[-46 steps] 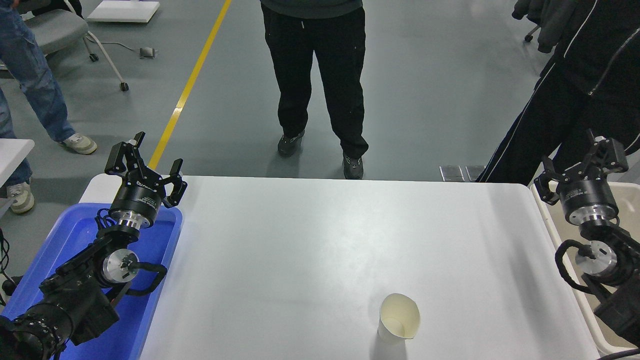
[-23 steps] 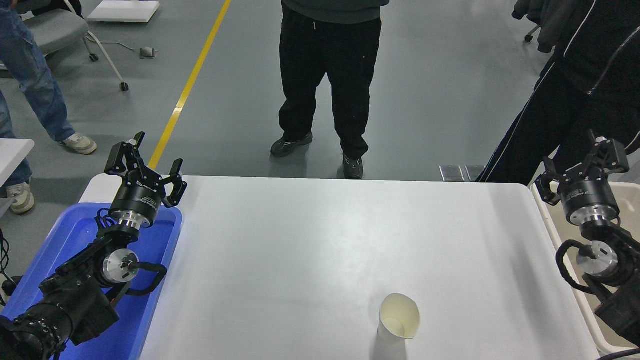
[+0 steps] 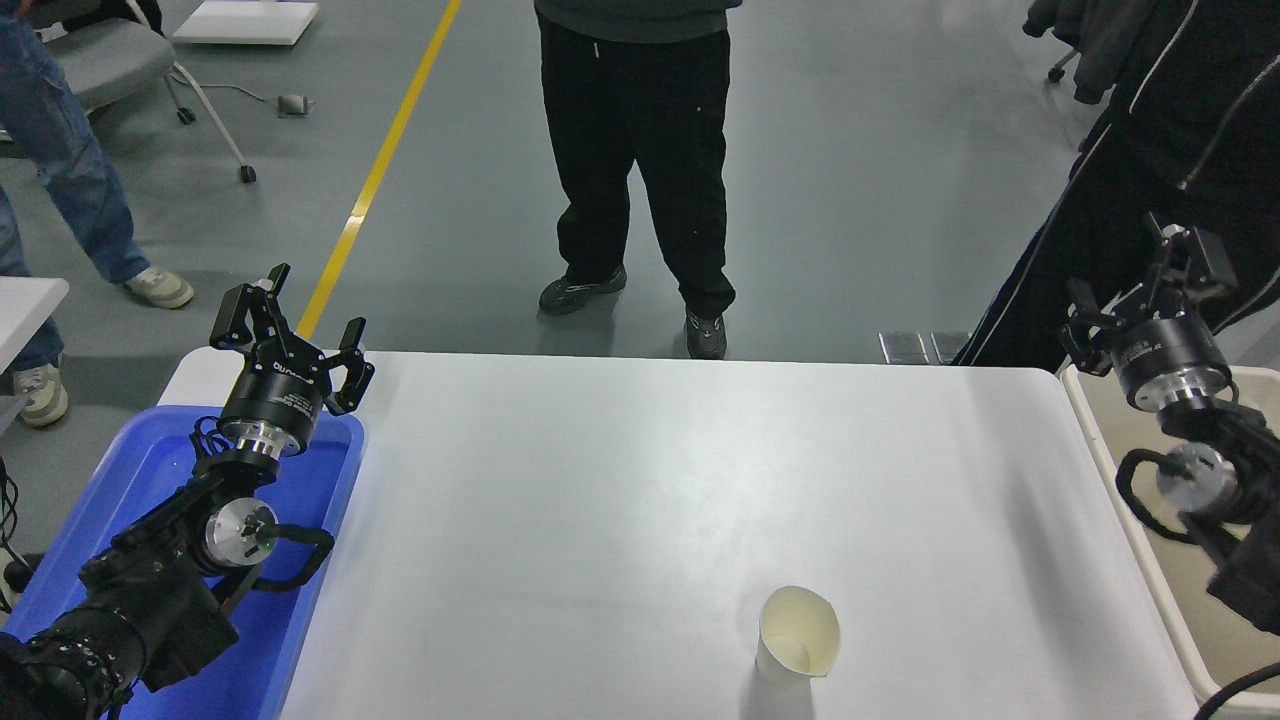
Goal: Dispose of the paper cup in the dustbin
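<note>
The white paper cup (image 3: 796, 636) stands upright near the table's front edge, right of centre, its cream inside showing. The beige dustbin (image 3: 1120, 480) stands just past the table's right edge, partly hidden by my right arm. My right gripper (image 3: 1140, 285) is open and empty, raised over the dustbin's far end, well away from the cup. My left gripper (image 3: 290, 325) is open and empty, parked over the blue tray at the lower left.
A bright blue tray (image 3: 170, 470) sits at the table's left edge under my left arm. A person in black trousers (image 3: 635, 170) stands at the far side; another person in black (image 3: 1150, 160) stands at the far right, close behind my right gripper.
My right gripper has risen and shifted slightly away from me. The person at the far side has shuffled their feet. The cup and left arm have not moved.
</note>
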Robot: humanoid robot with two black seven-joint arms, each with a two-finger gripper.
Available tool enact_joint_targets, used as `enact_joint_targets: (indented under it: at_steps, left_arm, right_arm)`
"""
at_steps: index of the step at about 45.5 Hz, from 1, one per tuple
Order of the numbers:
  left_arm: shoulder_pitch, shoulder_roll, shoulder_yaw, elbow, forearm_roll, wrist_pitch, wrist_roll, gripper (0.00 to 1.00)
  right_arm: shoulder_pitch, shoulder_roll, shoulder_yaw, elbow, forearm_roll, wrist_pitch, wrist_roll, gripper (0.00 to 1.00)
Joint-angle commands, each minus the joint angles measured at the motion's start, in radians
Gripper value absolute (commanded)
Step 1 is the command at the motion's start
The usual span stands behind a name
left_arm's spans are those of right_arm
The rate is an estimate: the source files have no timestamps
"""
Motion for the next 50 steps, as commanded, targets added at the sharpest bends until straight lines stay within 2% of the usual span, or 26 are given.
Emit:
enact_joint_targets:
  at_steps: [1, 14, 20, 25, 36, 45, 50]
  left_arm:
    - [0.0, 0.0, 0.0, -0.001, 0.0, 0.0, 0.0, 1.0]
    - [0.0, 0.0, 0.0, 0.001, 0.0, 0.0, 0.0, 1.0]
    - [0.0, 0.0, 0.0, -0.001, 0.0, 0.0, 0.0, 1.0]
    - [0.0, 0.0, 0.0, -0.001, 0.0, 0.0, 0.0, 1.0]
    - [0.0, 0.0, 0.0, -0.001, 0.0, 0.0, 0.0, 1.0]
    - [0.0, 0.0, 0.0, -0.001, 0.0, 0.0, 0.0, 1.0]
    - [0.0, 0.0, 0.0, -0.001, 0.0, 0.0, 0.0, 1.0]
  right_arm:
    - [0.174, -0.061, -0.379, -0.005, -0.004, -0.002, -0.002, 1.0]
    - [0.4, -0.075, -0.875, 0.009, -0.099, 0.001, -0.018, 1.0]
    - [0.477, -0.068, -1.025, 0.015, -0.145, 0.011, -0.038, 1.0]
    - [0.543, -0.067, -1.101, 0.067, -0.22, 0.028, -0.054, 1.0]
    - [0.73, -0.07, -1.193, 0.291, -0.504, 0.048, -0.055, 1.0]
    - [0.834, -0.045, -1.213, 0.414, -0.585, 0.148, -0.055, 1.0]
    - [0.854, 0.002, -1.217, 0.45, -0.669, 0.165, -0.054, 1.0]
